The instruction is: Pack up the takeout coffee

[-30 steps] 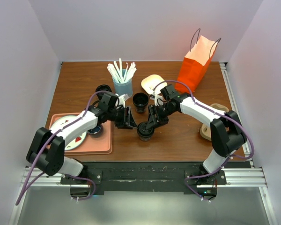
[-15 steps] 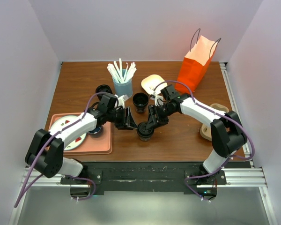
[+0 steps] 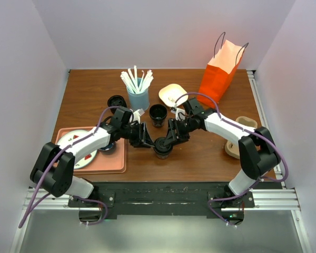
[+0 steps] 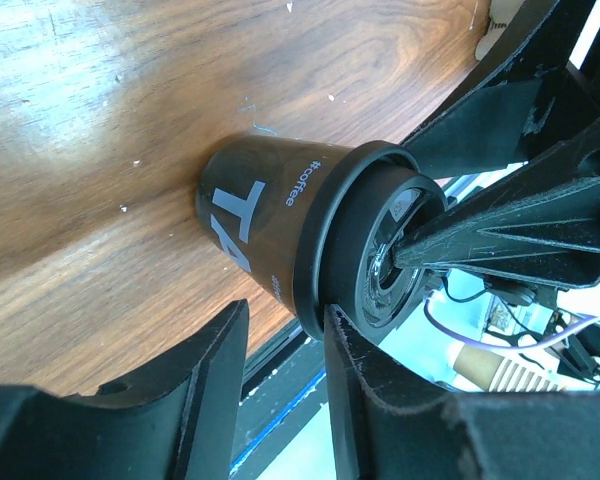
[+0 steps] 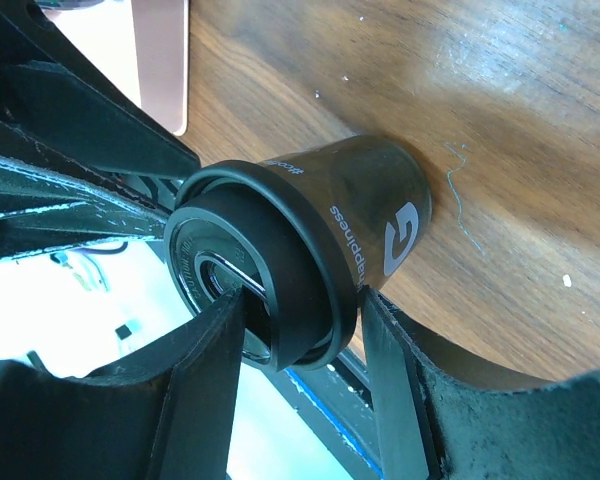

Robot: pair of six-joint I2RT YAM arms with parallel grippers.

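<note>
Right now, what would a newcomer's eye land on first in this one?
The right gripper and left gripper meet front and centre on the black takeout coffee: the right clamps its lid, the left is closing at its rim. At the back right stands a bright orange bag.

The coffee (image 3: 163, 146) stands on the table (image 3: 200, 158) between my left gripper (image 3: 147, 137) and right gripper (image 3: 171, 138). Tumbler (image 3: 138, 98) behind, bag (image 3: 218, 79) back right, tray (image 3: 116, 161) left.
</note>
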